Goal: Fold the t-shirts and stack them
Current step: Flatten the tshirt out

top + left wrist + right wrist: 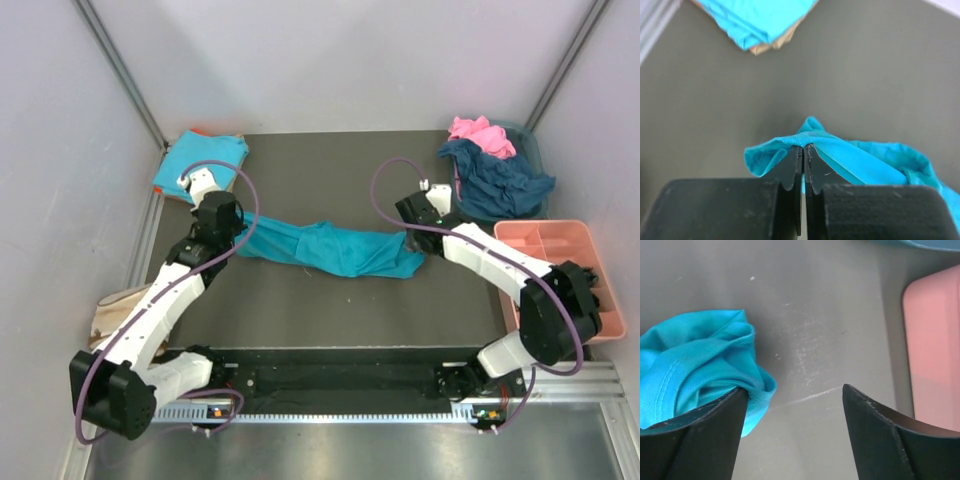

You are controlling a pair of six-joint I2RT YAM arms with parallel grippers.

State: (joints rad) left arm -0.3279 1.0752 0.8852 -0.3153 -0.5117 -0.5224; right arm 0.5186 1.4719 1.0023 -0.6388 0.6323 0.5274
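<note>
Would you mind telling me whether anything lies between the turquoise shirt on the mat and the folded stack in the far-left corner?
Nothing visible does. The left wrist view shows only bare mat between the turquoise shirt, pinched in the shut left end effector, and the folded stack.

Bright, even light all round, shadows soft; pale glare streaks the tabletop (805,360) in the right wrist view, and the left hand (803,148) looks soft-focused up close.
</note>
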